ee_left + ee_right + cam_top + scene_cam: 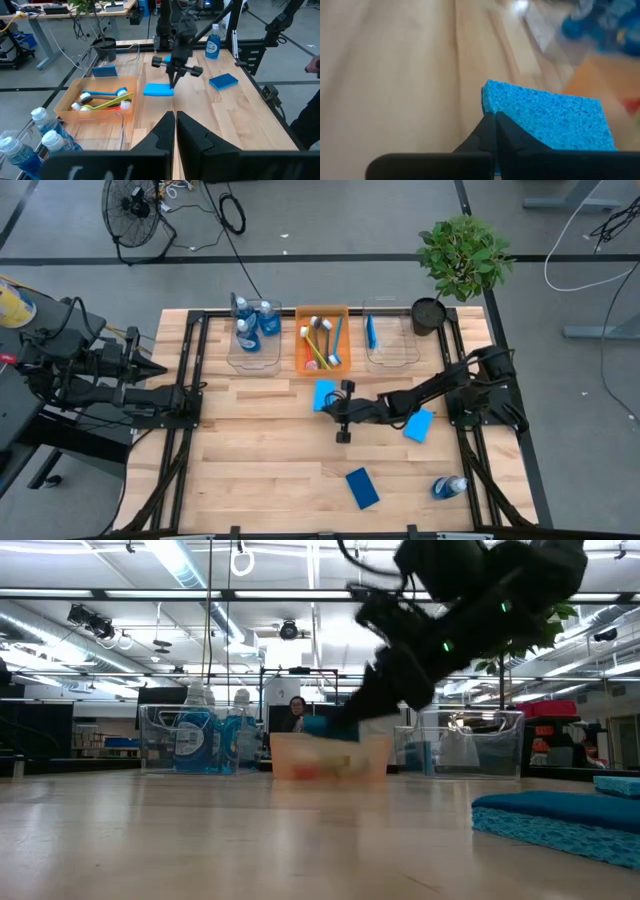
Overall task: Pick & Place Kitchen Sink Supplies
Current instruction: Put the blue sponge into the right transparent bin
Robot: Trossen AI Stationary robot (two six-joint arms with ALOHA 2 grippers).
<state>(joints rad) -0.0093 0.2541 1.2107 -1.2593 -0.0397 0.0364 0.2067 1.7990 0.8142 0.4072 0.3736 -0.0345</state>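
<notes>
Wooden bench (270,450) fills the high view, w/ three bins along its upper edge. Right end effector (333,402) sits mid-frame, just below the orange bin, fingers closed; the right wrist view shows the fingertips pinched together at the near corner of a blue sponge (555,117), so prob. gripping that corner or edge, tho' how firm is hard to tell. That sponge (324,394) is held up off the bench just upper-left of the end effector, directly under the orange bin, long axis roughly up-down in frame. Right arm is clearly the nearer one; left end effector (158,369) waits at the far left edge of the bench, closed, empty. Target looks like the clear right bin (391,360), up and to the right of the grip, holding one sponge on edge. Clear left bin (253,360) holds bottles w/ blue liquid; orange bin (322,366) holds brushes. Loose on the bench: second sponge (419,425) centre-right, third sponge (362,488) lower centre, one bottle (449,486) lower right.
</notes>
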